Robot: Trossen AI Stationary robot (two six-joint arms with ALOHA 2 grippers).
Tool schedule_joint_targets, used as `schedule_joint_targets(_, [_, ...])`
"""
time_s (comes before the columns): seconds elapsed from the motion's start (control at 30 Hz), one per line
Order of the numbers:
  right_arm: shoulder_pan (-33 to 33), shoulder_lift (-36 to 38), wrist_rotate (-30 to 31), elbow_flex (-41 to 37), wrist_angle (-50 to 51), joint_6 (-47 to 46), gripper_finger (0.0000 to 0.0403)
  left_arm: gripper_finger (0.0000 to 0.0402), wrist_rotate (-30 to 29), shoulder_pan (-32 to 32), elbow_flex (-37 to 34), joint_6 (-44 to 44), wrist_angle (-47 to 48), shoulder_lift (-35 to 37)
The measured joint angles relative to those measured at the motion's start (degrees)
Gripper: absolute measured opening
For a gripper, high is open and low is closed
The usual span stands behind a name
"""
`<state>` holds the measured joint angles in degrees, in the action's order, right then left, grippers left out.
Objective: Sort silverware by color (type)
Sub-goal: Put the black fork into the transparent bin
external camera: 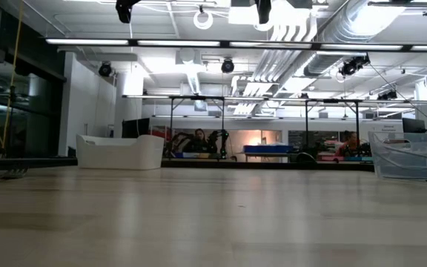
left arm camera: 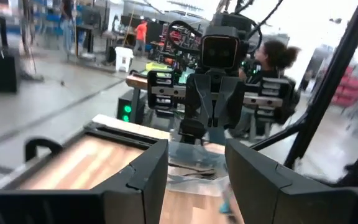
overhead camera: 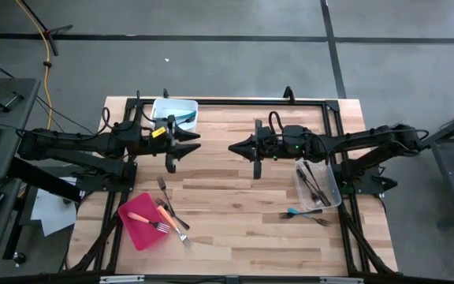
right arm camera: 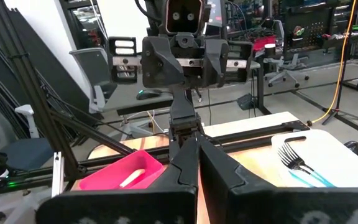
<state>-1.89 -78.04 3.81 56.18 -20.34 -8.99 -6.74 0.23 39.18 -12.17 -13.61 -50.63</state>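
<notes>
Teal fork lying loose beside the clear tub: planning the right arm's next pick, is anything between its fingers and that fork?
Nothing lies between the right gripper and the teal fork.

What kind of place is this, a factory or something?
Likely a robotics lab or workshop: a wooden table framed by two robot arms, more workbenches with people behind, and exposed ceiling ducts overhead.

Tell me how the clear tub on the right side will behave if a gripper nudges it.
The clear tub looks thin-walled and holds only a few dark utensils, so it is probably light and would slide on the smooth table. It sits low and wide, so tipping seems unlikely. Its walls may flex.
</notes>
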Motion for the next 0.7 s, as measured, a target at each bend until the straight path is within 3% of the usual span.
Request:
schedule_joint_targets(0.13, [0.0,0.0,0.0,0.0,0.0,0.0,0.0,0.0152,-1.5,0.3,0.3,-13.4,3.9,0.0])
schedule_joint_targets(0.3, [0.0,0.0,0.0,0.0,0.2,0.0,0.0,0.0152,-0.2,0.4,3.6,-29.1,27.2,-0.5])
schedule_joint_targets(0.53, [0.0,0.0,0.0,0.0,1.4,0.0,0.0,0.0152,7.4,-4.4,3.6,-51.9,59.7,-6.0])
schedule_joint_targets(0.7, [0.0,0.0,0.0,0.0,1.5,0.0,0.0,0.0152,6.3,-8.8,3.6,-62.7,71.4,-11.9])
